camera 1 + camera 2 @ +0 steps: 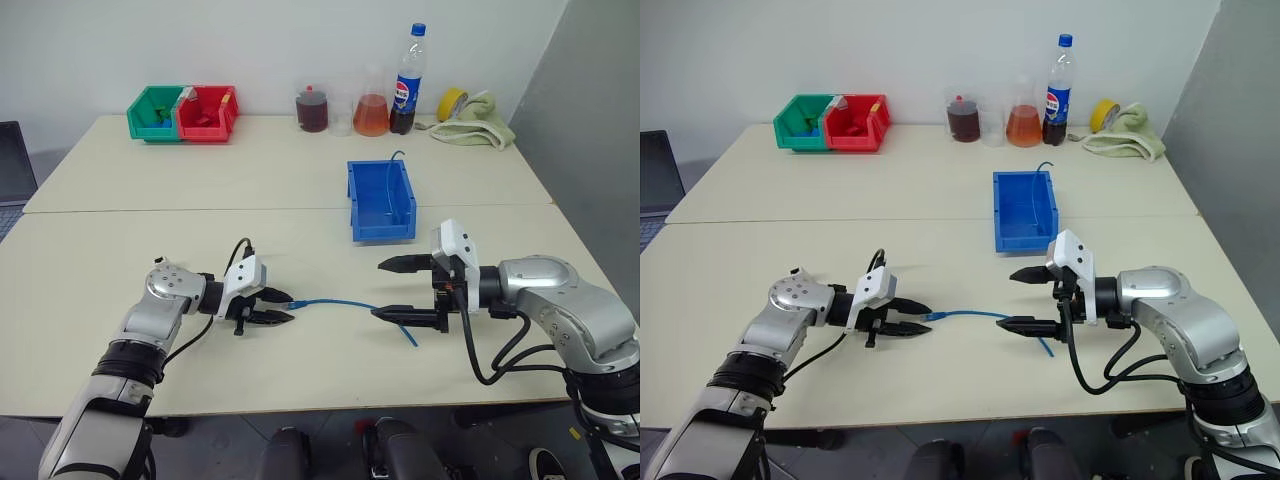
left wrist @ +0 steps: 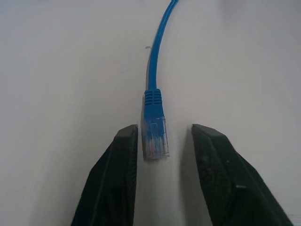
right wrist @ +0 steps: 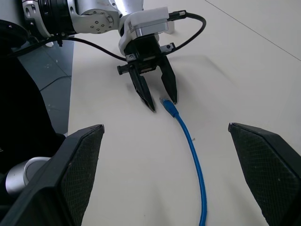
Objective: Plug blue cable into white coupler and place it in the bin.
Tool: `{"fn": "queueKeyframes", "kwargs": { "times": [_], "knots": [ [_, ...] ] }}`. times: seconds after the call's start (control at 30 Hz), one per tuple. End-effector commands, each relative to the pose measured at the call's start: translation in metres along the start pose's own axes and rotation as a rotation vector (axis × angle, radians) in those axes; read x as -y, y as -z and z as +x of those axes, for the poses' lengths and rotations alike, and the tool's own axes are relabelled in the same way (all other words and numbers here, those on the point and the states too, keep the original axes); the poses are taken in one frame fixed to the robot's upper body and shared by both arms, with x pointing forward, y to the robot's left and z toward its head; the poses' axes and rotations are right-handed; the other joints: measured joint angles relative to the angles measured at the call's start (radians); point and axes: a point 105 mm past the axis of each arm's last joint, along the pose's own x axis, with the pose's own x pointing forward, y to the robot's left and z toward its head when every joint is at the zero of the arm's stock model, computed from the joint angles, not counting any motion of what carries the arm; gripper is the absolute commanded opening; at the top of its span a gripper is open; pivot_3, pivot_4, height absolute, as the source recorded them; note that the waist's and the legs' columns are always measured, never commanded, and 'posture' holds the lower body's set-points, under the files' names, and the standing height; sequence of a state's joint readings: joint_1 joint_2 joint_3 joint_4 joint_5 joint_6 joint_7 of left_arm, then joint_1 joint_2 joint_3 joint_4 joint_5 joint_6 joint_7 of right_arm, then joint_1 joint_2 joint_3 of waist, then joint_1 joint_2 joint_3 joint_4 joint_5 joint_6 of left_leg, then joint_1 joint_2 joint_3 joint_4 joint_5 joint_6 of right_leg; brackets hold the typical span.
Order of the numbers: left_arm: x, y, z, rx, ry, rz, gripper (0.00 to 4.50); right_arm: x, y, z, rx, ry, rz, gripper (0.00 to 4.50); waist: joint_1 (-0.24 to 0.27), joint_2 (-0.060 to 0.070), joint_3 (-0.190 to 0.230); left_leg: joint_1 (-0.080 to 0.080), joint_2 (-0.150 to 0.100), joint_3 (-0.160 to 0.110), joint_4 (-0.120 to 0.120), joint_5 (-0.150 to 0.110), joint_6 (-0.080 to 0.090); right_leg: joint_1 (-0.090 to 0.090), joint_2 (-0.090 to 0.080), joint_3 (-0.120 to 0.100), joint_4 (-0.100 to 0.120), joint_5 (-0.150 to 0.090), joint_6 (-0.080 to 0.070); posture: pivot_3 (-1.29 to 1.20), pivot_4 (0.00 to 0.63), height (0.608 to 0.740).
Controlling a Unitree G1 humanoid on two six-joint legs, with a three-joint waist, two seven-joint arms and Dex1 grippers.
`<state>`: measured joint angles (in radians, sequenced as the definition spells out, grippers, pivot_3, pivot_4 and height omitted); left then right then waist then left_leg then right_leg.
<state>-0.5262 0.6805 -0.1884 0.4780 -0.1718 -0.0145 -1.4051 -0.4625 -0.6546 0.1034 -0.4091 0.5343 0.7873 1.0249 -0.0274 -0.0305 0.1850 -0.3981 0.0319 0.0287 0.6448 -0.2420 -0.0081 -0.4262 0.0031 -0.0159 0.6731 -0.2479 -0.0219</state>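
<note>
So far, nothing is plugged: the blue cable's (image 2: 154, 117) plug is bracketed by the left gripper's (image 1: 272, 307) parted, unclosed jaws; the right gripper (image 1: 405, 289), at 3 o'clock, is spread empty.

Two cream tables (image 1: 200, 180) pushed together, seam running straight across, far edge against a plain white wall (image 1: 250, 40). Grey panel (image 1: 590, 90) stands at the right side past the far right corner; dark object (image 1: 15, 165) just off the left edge, grey floor (image 3: 51, 94) below the near edge. Light is even and soft, shadows faint.
</note>
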Motion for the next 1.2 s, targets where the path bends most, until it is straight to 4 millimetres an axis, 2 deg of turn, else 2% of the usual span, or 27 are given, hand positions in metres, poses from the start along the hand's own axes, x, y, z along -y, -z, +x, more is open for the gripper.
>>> {"fn": "queueKeyframes", "kwargs": {
  "times": [0.03, 0.07, 0.13, 0.17, 0.37, 0.53, 0.67, 0.83, 0.97, 1.2],
  "knots": [
    [0.007, 0.005, 0.003, -0.015, 0.018, -0.002, 1.00, -0.002, -0.009, 0.000, 0.014, -0.020, -0.059, 4.50, 0.000, 0.000, 0.000, 0.000, 0.000, 0.000, 0.000, 0.000, 0.000, 0.000, 0.000, 0.000, 0.000, 0.000, 0.000, 0.00, 0.150, 0.740],
    [0.008, 0.006, 0.002, -0.018, 0.021, -0.003, 0.89, -0.002, -0.009, 0.001, 0.015, -0.022, -0.059, 4.50, 0.000, 0.000, 0.000, 0.000, 0.000, 0.000, 0.000, 0.000, 0.000, 0.000, 0.000, 0.000, 0.000, 0.000, 0.000, 0.00, 0.150, 0.740],
    [0.009, 0.008, -0.001, -0.023, 0.021, -0.007, 0.34, -0.003, -0.008, 0.001, 0.017, -0.025, -0.056, 4.50, 0.000, 0.000, 0.000, 0.000, 0.000, 0.000, 0.000, 0.000, 0.000, 0.000, 0.000, 0.000, 0.000, 0.000, 0.000, 0.00, 0.150, 0.740],
    [0.010, 0.009, -0.002, -0.026, 0.019, -0.011, 0.25, -0.004, -0.008, 0.002, 0.018, -0.027, -0.055, 4.50, 0.000, 0.000, 0.000, 0.000, 0.000, 0.000, 0.000, 0.000, 0.000, 0.000, 0.000, 0.000, 0.000, 0.000, 0.000, 0.00, 0.150, 0.740],
    [0.010, 0.008, -0.005, -0.020, -0.004, -0.021, 0.22, -0.005, -0.008, 0.002, 0.024, -0.029, -0.048, 4.50, -0.001, 0.000, 0.000, 0.001, 0.000, 0.000, 0.000, 0.000, 0.000, 0.000, 0.000, 0.000, 0.001, 0.000, 0.000, 0.00, 0.150, 0.740],
    [-0.004, -0.030, -0.012, 0.143, -0.131, -0.128, 0.22, -0.005, -0.015, -0.001, 0.045, -0.014, -0.031, 4.50, -0.001, 0.000, 0.000, 0.000, 0.000, 0.000, 0.001, 0.000, 0.000, 0.000, 0.000, 0.000, 0.001, 0.000, 0.000, 0.00, 0.150, 0.740],
    [-0.002, -0.057, -0.025, 0.262, -0.188, -0.216, 0.22, -0.008, -0.017, -0.007, 0.052, -0.019, 0.010, 4.50, -0.001, -0.001, 0.000, 0.000, 0.000, 0.000, 0.001, 0.000, 0.000, 0.000, 0.000, 0.000, 0.001, 0.000, 0.001, 0.00, 0.150, 0.740],
    [0.005, -0.076, -0.038, 0.407, -0.260, -0.365, 0.22, -0.008, -0.022, -0.015, 0.117, 0.010, 0.145, 4.50, -0.003, -0.001, 0.000, 0.001, 0.001, 0.000, 0.001, 0.000, 0.000, 0.000, 0.000, 0.001, 0.001, 0.000, 0.001, 0.00, 0.150, 0.740],
    [0.008, -0.092, -0.039, 0.529, -0.308, -0.457, 0.22, -0.002, -0.026, -0.017, 0.170, 0.053, 0.233, 4.50, -0.001, -0.001, 0.000, 0.001, 0.001, 0.000, 0.001, 0.000, 0.000, 0.001, 0.000, 0.001, 0.002, 0.001, 0.001, 0.00, 0.150, 0.740],
    [0.002, -0.130, -0.030, 0.846, -0.328, -0.650, 0.22, 0.018, -0.038, -0.004, 0.331, 0.114, 0.421, 4.50, -0.001, -0.002, 0.000, 0.003, 0.000, 0.001, 0.003, 0.000, -0.001, 0.003, -0.001, 0.003, 0.002, 0.003, 0.004, 0.00, 0.150, 0.740]
  ]
}}
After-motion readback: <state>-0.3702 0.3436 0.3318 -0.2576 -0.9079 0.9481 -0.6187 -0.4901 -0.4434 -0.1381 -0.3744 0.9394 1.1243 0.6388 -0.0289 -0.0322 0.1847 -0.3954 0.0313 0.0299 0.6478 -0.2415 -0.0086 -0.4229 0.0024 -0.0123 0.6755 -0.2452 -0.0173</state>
